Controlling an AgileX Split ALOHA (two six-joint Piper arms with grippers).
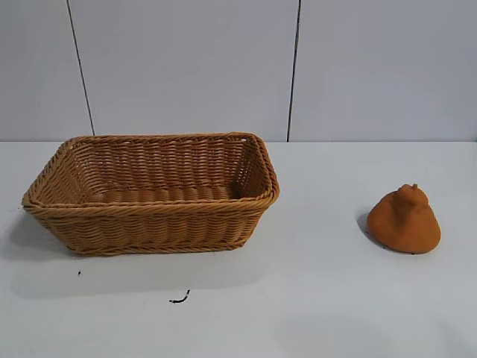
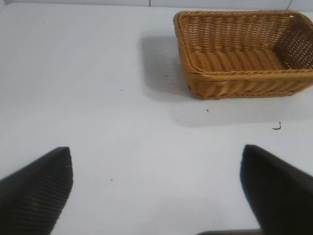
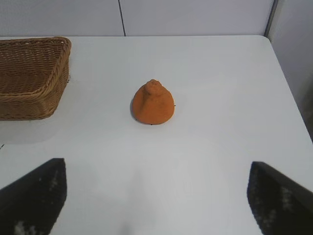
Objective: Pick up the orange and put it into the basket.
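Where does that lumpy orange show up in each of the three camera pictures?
Exterior view: the orange sits on the table at the right, apart from the basket.
Left wrist view: not in it; only the basket shows.
Right wrist view: near the middle, ahead of the open right claw.
Shared landmark: the basket.

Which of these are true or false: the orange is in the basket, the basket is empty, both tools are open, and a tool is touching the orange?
1. The orange lies inside the basket. False: it sits on the table, apart from the basket.
2. The basket looks empty. True.
3. The left tool and right tool are open. True.
4. The right tool touches the orange. False: it is short of it, holding nothing.
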